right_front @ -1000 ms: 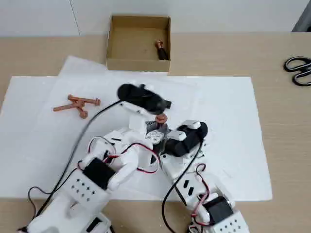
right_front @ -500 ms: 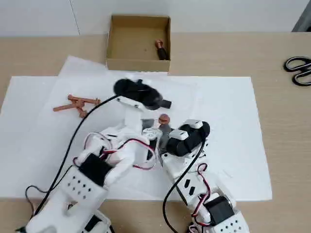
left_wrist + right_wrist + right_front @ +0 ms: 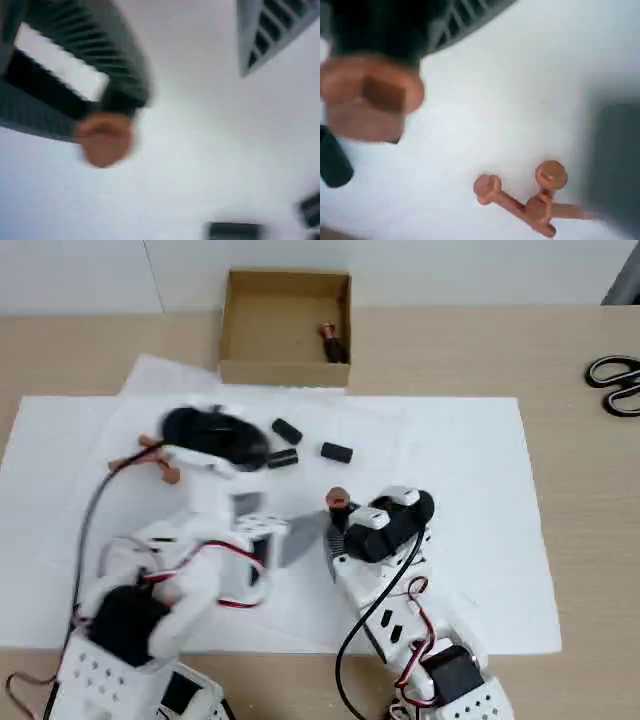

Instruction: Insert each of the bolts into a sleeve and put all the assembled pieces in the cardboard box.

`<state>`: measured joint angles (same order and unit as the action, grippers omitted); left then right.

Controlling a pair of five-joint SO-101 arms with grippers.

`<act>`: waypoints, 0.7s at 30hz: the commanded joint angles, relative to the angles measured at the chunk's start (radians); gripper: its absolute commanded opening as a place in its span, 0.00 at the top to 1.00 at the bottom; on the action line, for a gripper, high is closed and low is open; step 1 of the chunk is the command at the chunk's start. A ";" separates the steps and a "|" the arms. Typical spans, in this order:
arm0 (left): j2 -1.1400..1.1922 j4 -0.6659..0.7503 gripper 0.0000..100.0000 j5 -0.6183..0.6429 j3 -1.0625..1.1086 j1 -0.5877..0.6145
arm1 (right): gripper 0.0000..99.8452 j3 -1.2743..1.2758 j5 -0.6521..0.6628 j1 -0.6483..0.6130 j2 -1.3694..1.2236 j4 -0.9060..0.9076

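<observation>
The bolt stands head-up near the desk's middle, my right pincer clenched on its shank (sleeved or not, I cannot tell). My left pincer is released. I'd lift the bolt clear over the cardboard box wall and release it low. The box, at the far edge, holds one assembled piece. Three sleeves lie loose before it.
</observation>
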<state>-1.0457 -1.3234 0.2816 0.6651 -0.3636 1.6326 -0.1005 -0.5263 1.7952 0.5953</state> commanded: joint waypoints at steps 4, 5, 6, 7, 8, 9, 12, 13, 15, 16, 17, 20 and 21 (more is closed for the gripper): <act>-0.054 -0.025 0.72 -0.446 -0.021 0.404 | 1.00 -0.140 -0.005 0.160 0.013 0.031; -0.049 -0.029 0.72 -0.454 -0.019 0.457 | 1.00 -0.169 -0.006 0.168 0.005 0.035; -0.048 -0.034 0.72 -0.454 -0.018 0.509 | 1.00 -0.192 -0.009 0.170 -0.012 0.022; -0.048 -0.051 0.72 -0.457 -0.013 0.566 | 1.00 -0.213 -0.026 0.171 -0.039 0.002; -0.054 -0.068 0.72 -0.459 -0.007 0.623 | 1.00 -0.232 -0.040 0.171 -0.076 -0.025; -0.054 -0.083 0.72 -0.460 -0.005 0.680 | 1.00 -0.250 -0.046 0.171 -0.127 -0.058; -0.054 -0.110 0.72 -0.477 -0.004 0.798 | 1.00 -0.308 -0.048 0.188 -0.328 -0.223; -0.054 -0.118 0.72 -0.477 -0.004 0.810 | 1.00 -0.333 -0.048 0.200 -0.406 -0.298; -0.054 -0.143 0.72 -0.476 -0.005 0.813 | 1.00 -0.404 -0.048 0.226 -0.584 -0.449; -0.054 -0.152 0.72 -0.476 -0.005 0.813 | 1.00 -0.451 -0.046 0.237 -0.677 -0.509; -0.054 -0.158 0.72 -0.476 -0.005 0.813 | 1.00 -0.502 -0.046 0.245 -0.774 -0.564; -0.055 -0.160 0.72 -0.474 -0.005 0.815 | 1.00 -0.690 -0.046 0.257 -1.076 -0.665; -0.055 -0.160 0.72 -0.474 -0.005 0.815 | 1.00 -0.766 -0.046 0.257 -1.178 -0.687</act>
<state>-1.0856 -1.4799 -0.1910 0.6651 0.4465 1.0986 -0.1389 -0.2777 0.9145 0.0199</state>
